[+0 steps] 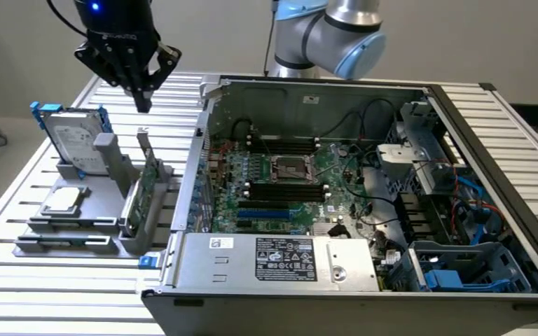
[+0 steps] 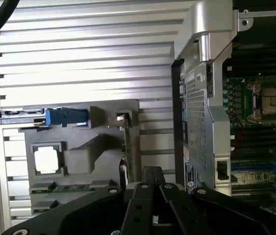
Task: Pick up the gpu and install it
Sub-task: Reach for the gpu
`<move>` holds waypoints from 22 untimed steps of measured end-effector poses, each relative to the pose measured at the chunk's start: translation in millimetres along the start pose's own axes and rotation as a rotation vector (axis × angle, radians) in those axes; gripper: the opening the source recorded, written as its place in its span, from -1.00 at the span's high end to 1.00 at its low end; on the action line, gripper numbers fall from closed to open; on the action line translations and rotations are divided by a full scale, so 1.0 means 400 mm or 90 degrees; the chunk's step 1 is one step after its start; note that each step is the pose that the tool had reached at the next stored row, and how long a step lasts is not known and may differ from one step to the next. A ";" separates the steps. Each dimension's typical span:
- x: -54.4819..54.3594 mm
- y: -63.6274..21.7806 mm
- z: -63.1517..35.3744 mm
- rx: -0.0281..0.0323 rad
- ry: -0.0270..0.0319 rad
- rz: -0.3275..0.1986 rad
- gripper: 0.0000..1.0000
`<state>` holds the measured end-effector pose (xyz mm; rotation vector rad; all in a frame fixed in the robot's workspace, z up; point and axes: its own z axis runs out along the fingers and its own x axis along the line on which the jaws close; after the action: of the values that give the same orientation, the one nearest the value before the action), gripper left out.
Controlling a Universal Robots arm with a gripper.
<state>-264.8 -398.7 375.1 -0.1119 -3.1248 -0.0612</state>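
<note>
Little legible anywhere. Black label (image 1: 288, 257) with white print and rows of certification-style marks, on the silver power supply cover (image 1: 204, 269) at the near edge of the computer case (image 1: 316, 101): too small to read. White sticker (image 1: 222, 243) just beside it toward the exterior view's left, with dark barcode-like marks: unreadable. Pale label on the hard drive (image 1: 68, 136) at the exterior view's left: print not resolvable. Faint light lettering on the gripper (image 1: 143, 106) housing: "ROBOTIQ". Small blue-and-white sticker (image 2: 189, 177) on the case's rear panel, wrist view: unreadable too.
</note>
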 end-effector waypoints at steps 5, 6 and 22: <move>0.057 -0.004 0.010 0.0012 0.0037 0.000 0.79; 0.068 -0.005 0.012 0.0014 0.0042 0.000 0.79; 0.089 -0.007 0.017 0.0224 0.0104 -0.088 0.79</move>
<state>-300.8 -398.8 368.6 0.1044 -3.1108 -0.0085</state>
